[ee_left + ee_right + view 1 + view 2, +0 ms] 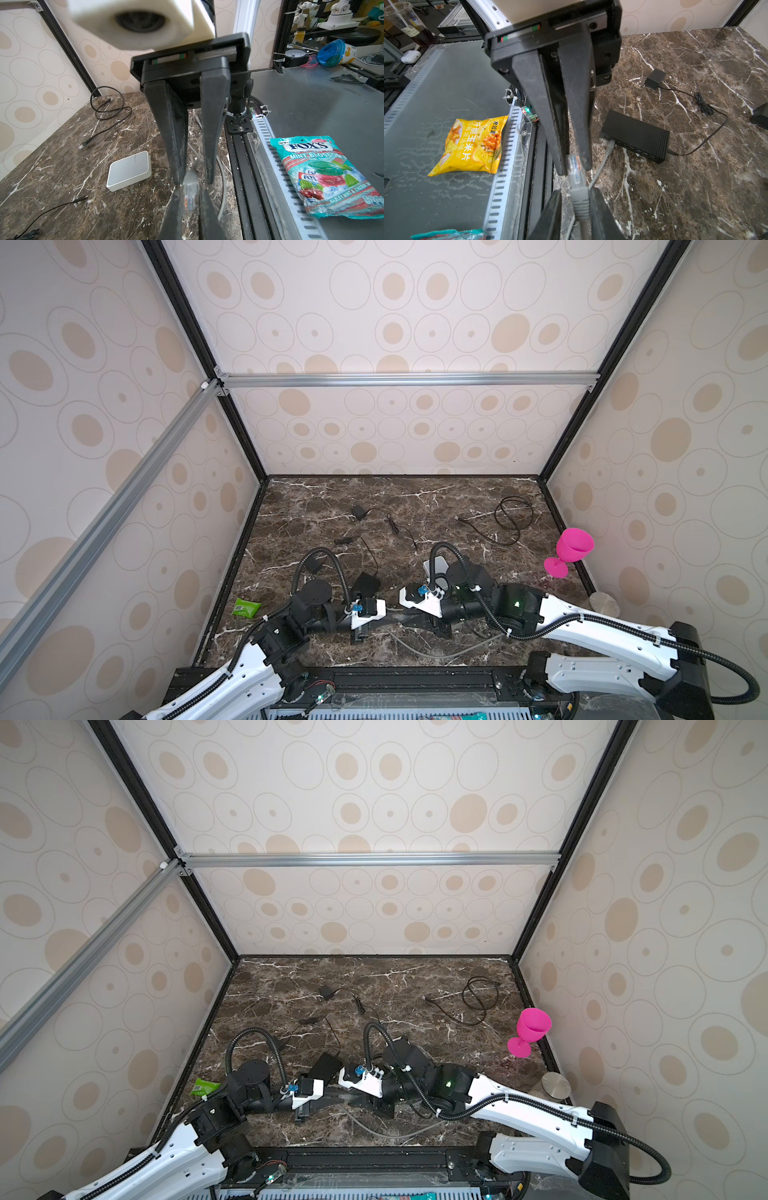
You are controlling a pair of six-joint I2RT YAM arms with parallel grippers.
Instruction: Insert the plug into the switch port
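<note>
Marble table (415, 497), black switch (635, 137), white box (129, 171), cables (515, 512), pink goblet (571, 549)

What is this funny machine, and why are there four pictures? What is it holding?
It is a robot with two arms. Two pictures look down from above on the whole marble table. The other two come from small cameras on each arm's wrist. On the table lie a black switch, a small white box, thin black cables and a pink cup. The left gripper pinches the clear plug of a grey cable. The right gripper stands around that plug's grey sleeve, not yet clamped.
</note>
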